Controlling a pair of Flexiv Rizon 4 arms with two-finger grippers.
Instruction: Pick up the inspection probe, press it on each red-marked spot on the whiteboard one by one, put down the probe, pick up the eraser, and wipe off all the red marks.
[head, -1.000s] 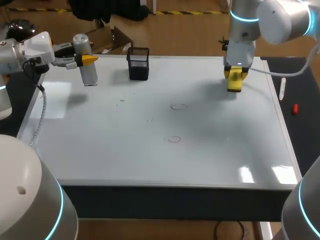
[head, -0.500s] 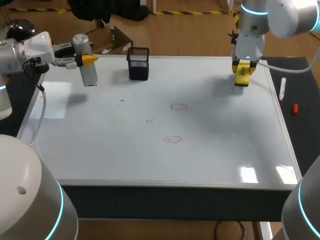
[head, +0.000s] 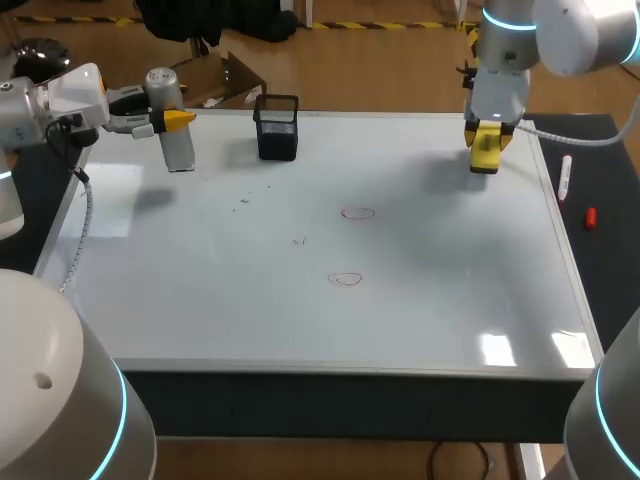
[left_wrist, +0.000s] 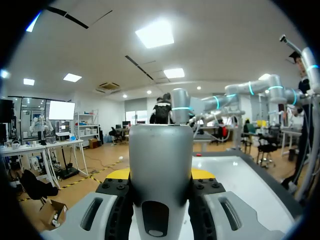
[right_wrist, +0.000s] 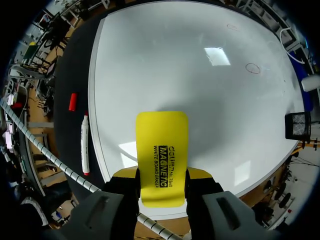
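Note:
My left gripper (head: 168, 121) is shut on the grey cylindrical inspection probe (head: 172, 120), held upright above the whiteboard's far left corner; in the left wrist view the probe (left_wrist: 161, 165) fills the space between the fingers. At the far right of the whiteboard (head: 200, 300), my right gripper (head: 484, 140) is shut on the yellow eraser (head: 485, 150), lifted off the surface. The right wrist view shows the eraser (right_wrist: 162, 157) clamped between the fingers above the board's edge. Two red marks, one (head: 357, 212) and another (head: 346, 279), lie mid-board; they also appear as red circles (right_wrist: 253, 68) far ahead of the right gripper.
A black mesh pen holder (head: 277, 127) stands at the far edge of the board. Off the board's right edge lie a white marker (head: 564, 177) and a red cap (head: 590, 217). Faint smudges (head: 243, 202) mark the board's left half.
The right arm carried the eraser back and to the right between one second and half a second ago, then stayed put. The left arm with the probe has not moved.

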